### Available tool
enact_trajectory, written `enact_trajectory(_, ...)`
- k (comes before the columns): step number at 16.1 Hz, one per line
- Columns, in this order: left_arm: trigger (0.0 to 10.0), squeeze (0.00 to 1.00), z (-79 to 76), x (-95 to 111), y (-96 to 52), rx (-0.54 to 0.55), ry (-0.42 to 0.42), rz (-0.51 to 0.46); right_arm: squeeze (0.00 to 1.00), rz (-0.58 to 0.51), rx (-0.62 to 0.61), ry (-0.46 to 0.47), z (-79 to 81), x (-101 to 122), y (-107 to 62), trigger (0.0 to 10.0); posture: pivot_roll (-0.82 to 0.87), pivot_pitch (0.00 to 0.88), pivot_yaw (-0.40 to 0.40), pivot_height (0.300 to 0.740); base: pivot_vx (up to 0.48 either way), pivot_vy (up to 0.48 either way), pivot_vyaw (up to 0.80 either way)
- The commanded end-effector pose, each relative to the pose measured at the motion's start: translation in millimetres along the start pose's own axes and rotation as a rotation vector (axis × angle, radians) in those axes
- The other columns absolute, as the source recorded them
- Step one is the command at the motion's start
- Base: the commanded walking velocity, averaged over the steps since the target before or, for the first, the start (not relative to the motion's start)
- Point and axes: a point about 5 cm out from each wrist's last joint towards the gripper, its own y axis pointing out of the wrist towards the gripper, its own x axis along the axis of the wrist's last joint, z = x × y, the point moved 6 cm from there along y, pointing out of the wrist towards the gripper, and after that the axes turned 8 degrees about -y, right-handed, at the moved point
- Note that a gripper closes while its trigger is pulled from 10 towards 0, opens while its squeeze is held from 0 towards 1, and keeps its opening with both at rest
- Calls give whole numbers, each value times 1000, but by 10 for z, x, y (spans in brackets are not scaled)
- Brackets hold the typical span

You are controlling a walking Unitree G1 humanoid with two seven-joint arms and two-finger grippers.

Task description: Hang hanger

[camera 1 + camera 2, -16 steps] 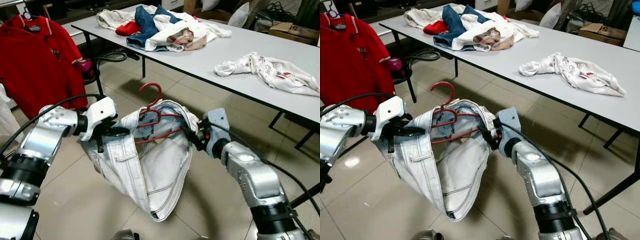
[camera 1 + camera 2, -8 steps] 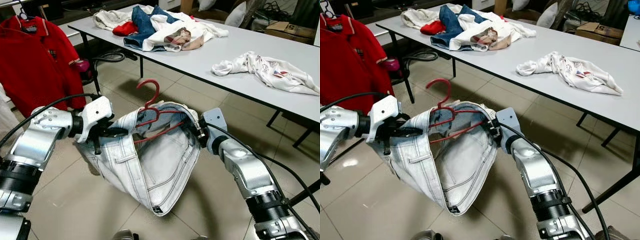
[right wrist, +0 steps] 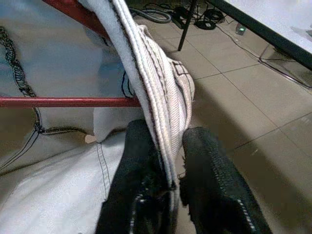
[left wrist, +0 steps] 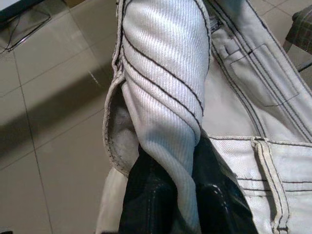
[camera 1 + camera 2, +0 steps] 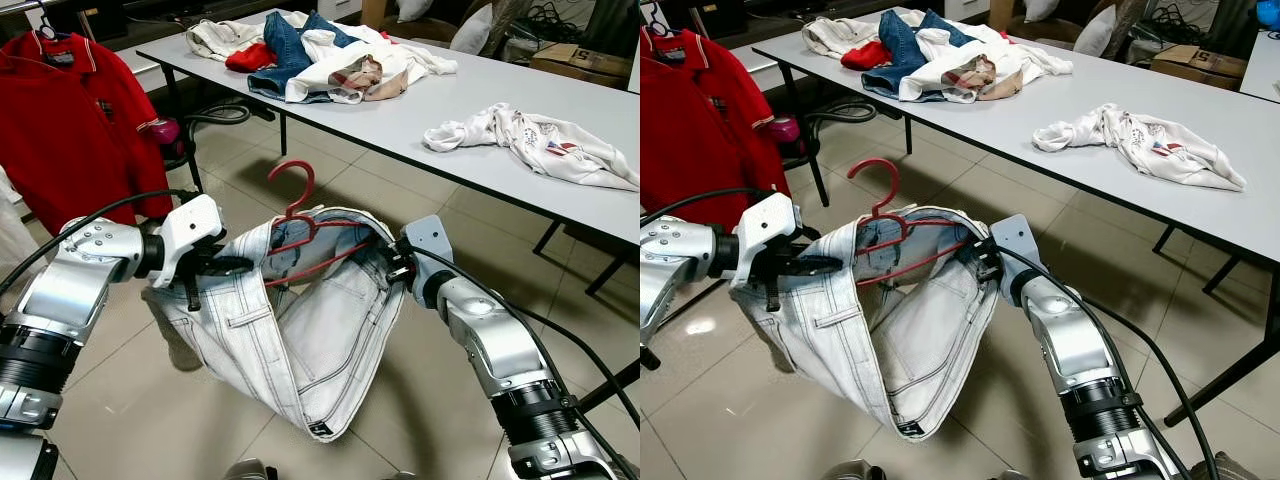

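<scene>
Left eye view: left end effector (image 5: pixel 232 266) and right end effector (image 5: pixel 388 270) each clench the white jeans (image 5: pixel 300 340) on a red hanger (image 5: pixel 300 225), held above the floor, not yet hung.

Ahead of me a long grey table (image 5: pixel 480 120) on black legs stands on a beige tiled floor (image 5: pixel 130 400), carrying a heap of clothes (image 5: pixel 320 50) at its far end and a white shirt (image 5: pixel 530 140) nearer its right end. At my left a red polo (image 5: pixel 70 130) hangs. Black cables (image 5: pixel 225 112) lie on the floor under the table, and a cardboard box (image 5: pixel 580 62) sits behind it.
</scene>
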Motion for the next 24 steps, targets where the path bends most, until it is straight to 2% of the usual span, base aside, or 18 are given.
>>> enact_trajectory(1, 0, 0, 66, 127, -84, 36, 45, -26, 0, -19, -15, -3, -80, 62, 4, 0, -66, 0, 37, 740, 0, 0, 0)
enact_trajectory(6, 0, 0, 108, 28, -89, 63, 59, 24, 0, -35, -5, -3, -102, 128, -12, 0, -67, 0, 37, 740, 0, 0, 0)
enact_trajectory(9, 0, 0, 101, -87, -52, 70, 67, 78, 0, -84, 23, -11, -85, 340, -41, 0, -72, 0, 36, 740, 0, 0, 0)
enact_trajectory(11, 0, 0, 53, -224, 32, 61, 88, 149, 0, -144, 79, 33, -13, 600, -85, 0, -72, 0, 36, 740, 0, 0, 0)
enact_trajectory(12, 0, 0, 45, -235, 48, 60, 89, 153, 0, -150, 83, 41, -10, 624, -90, 0, -78, 0, 34, 740, 0, 0, 0)
enact_trajectory(14, 0, 0, -61, -330, 183, 22, 100, 192, 0, -183, 93, 71, -31, 785, -108, 0, -82, 0, 31, 740, 0, 0, 0)
enact_trajectory(18, 0, 0, -146, -566, 316, 4, 98, 296, 0, -191, 92, 91, -71, 877, -122, 0, -87, 0, 23, 740, 0, 0, 0)
enact_trajectory(20, 0, 0, -110, -658, 382, 52, 95, 329, 0, -189, 81, 99, -127, 901, -130, 0, -92, 0, 19, 740, 0, 0, 0)
enact_trajectory(21, 0, 0, -46, -650, 426, 106, 76, 307, 0, -189, 80, 98, -141, 914, -137, 0, -93, 0, 17, 740, 0, 0, 0)
enact_trajectory(22, 0, 0, -10, -588, 492, 143, 23, 244, 0, -190, 83, 99, -144, 931, -147, 0, -94, 0, 15, 740, 0, 0, 0)
enact_trajectory(24, 0, 0, 1, -370, 645, 165, -170, 36, 0, -185, 94, 99, -122, 946, -166, 0, -96, 0, 13, 740, 0, 0, 0)
